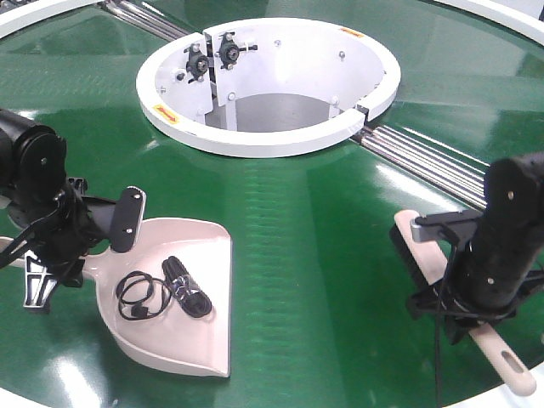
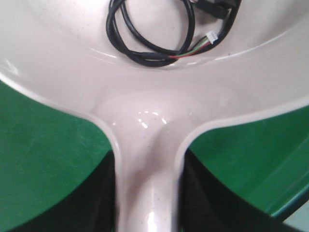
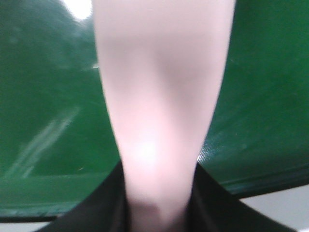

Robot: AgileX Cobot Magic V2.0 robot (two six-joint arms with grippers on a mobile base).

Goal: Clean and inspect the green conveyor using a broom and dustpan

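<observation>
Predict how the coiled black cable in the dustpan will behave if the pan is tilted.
Probably floppy: the cable is thin and lies in loose loops. It is likely light, so it may slide easily across the glossy dustpan. It would probably uncoil or drag rather than roll.
</observation>
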